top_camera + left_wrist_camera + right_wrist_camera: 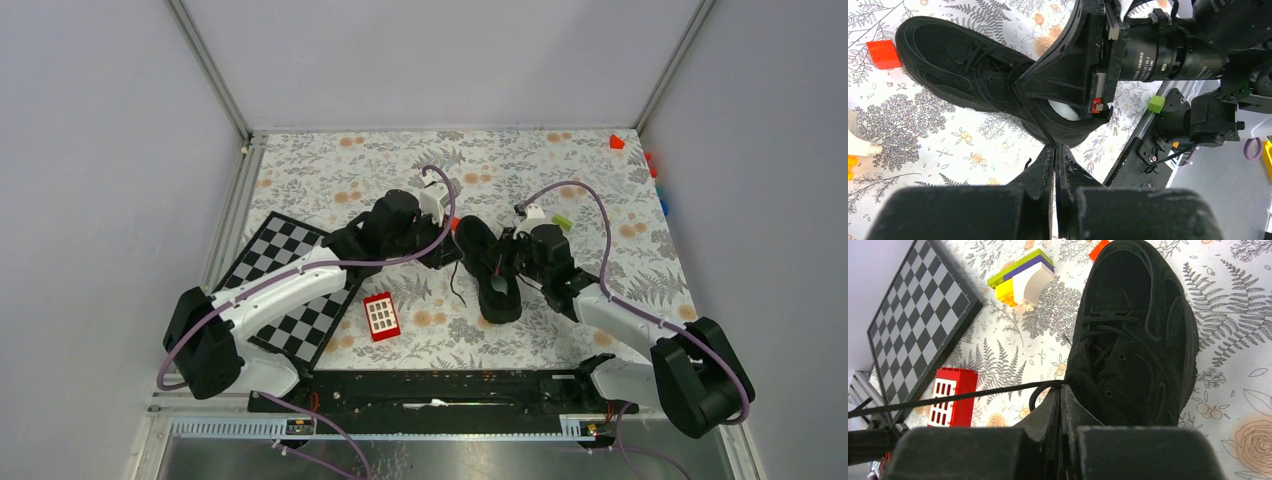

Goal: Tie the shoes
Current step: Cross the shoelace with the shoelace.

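A black low-top shoe (490,272) lies on the floral tablecloth between the two arms, toe pointing away. My left gripper (1055,146) is shut at the shoe's (958,65) side, with a thin black lace (1034,114) running taut from its tips up to the eyelets. A loose lace end (1026,163) curls beside it. My right gripper (1060,388) is shut on the same lace (948,398), stretched taut out to the left, with a small loop at the tips beside the shoe (1140,340). From above, the left gripper (446,254) and right gripper (507,264) flank the shoe.
A chessboard (285,285) lies left of the shoe, with a red grid block (381,315) next to it. A stacked toy block (1023,277) and a red brick (883,54) sit near the toe. Small coloured blocks (617,141) lie at the far right corner.
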`<action>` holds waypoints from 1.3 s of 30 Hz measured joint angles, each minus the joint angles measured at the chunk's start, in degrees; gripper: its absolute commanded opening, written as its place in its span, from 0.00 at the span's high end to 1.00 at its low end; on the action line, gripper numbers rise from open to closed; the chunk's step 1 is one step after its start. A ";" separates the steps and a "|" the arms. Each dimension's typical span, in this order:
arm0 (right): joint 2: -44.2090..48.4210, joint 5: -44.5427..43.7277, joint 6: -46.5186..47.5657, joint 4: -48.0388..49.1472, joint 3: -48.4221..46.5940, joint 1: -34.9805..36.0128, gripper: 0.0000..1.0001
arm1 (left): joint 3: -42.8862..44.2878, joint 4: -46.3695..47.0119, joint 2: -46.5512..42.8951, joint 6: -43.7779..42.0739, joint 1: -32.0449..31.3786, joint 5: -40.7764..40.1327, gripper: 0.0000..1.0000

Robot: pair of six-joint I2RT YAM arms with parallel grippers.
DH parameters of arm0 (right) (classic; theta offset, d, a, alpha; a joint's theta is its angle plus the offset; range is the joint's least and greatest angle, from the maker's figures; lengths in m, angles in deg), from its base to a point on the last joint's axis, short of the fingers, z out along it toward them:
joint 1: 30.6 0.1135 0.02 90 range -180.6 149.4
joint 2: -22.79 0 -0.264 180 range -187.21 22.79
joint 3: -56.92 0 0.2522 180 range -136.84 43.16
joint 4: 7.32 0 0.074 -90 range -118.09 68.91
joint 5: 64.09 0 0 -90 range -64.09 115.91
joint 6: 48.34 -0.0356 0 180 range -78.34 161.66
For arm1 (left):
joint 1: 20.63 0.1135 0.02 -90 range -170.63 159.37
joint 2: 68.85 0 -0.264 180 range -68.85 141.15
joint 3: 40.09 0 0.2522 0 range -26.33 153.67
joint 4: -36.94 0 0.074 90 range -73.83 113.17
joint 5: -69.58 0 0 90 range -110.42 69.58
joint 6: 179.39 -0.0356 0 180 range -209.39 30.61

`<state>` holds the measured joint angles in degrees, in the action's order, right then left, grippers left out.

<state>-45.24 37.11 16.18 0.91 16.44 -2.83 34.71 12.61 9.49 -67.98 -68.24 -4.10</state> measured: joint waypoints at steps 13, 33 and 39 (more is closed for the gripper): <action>8.07 -7.80 4.11 -5.33 0.15 0.09 1.00 | -0.48 -0.04 -1.07 -0.26 -0.33 -0.24 1.00; 2.08 -5.97 4.61 -0.85 0.11 0.09 1.00 | -0.66 -0.09 -1.46 -0.44 -0.35 -0.57 1.00; 5.99 -5.53 4.87 -2.23 0.09 0.09 1.00 | -0.66 -0.11 -1.49 -0.46 -0.35 -0.57 1.00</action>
<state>-39.26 31.58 21.06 -1.32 16.52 -2.75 34.05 12.50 8.01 -68.44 -68.59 -4.67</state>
